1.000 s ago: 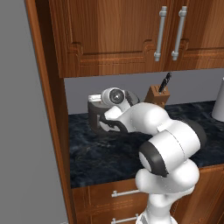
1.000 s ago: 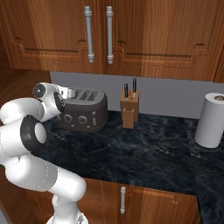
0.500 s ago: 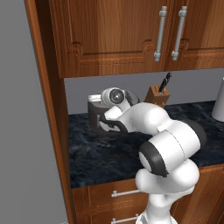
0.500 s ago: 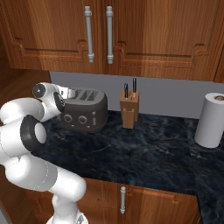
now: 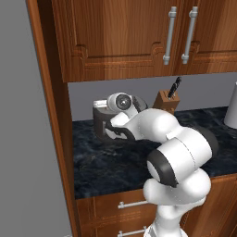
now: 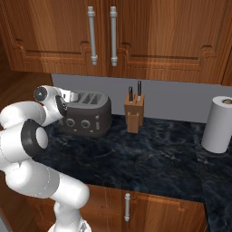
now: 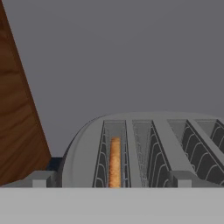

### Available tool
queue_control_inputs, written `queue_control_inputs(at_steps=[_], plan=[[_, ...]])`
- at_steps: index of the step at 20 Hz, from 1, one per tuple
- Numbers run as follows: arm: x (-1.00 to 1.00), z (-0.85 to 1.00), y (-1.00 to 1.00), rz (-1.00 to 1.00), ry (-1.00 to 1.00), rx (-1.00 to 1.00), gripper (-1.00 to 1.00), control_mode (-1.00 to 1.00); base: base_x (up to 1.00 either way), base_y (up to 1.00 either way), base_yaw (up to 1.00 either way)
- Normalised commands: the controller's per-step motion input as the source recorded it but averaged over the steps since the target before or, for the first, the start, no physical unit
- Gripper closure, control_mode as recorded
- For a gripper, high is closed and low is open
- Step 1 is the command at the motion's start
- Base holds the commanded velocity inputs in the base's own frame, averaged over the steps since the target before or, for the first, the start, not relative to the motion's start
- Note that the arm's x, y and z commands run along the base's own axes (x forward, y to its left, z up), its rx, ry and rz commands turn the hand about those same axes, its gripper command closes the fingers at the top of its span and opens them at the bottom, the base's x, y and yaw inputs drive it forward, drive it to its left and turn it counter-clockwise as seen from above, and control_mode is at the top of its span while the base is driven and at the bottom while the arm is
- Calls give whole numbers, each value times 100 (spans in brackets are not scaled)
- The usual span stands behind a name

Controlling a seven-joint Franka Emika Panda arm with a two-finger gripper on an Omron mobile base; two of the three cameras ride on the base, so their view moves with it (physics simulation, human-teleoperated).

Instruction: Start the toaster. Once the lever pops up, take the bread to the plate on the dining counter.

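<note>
Grey finger tips of the gripper (image 7: 109,183) stand wide apart, holding nothing, poised just over the toaster (image 6: 87,113). This dark boxy unit has a silvery top with wire-lined slots. The bread (image 7: 114,162), a thin orange-brown slice, sits upright inside the leftmost slot. Beyond, a wooden knife block (image 6: 134,115) rests on the black marbled counter (image 6: 149,158).

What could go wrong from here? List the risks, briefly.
1. The toaster sits close to the wooden side wall at its end, where the arm works; a wide swing might hit the wood.
2. The bread sits deep in a narrow slot; the open gripper could catch the slot wires.
3. The knife block stands near the toaster and could be knocked on the way out.
</note>
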Motion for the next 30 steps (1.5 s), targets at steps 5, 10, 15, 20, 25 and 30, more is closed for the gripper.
queue_control_inputs(at_steps=[5, 10, 15, 20, 25, 30], plan=[[0, 0, 0, 0, 0, 0, -100, -100, 0, 0, 0], [0, 0, 0, 0, 0, 0, -100, -100, 0, 0, 0], [0, 0, 0, 0, 0, 0, -100, -100, 0, 0, 0], [0, 0, 0, 0, 0, 0, -100, -100, 0, 0, 0], [0, 0, 0, 0, 0, 0, -100, -100, 0, 0, 0], [0, 0, 0, 0, 0, 0, -100, -100, 0, 0, 0]])
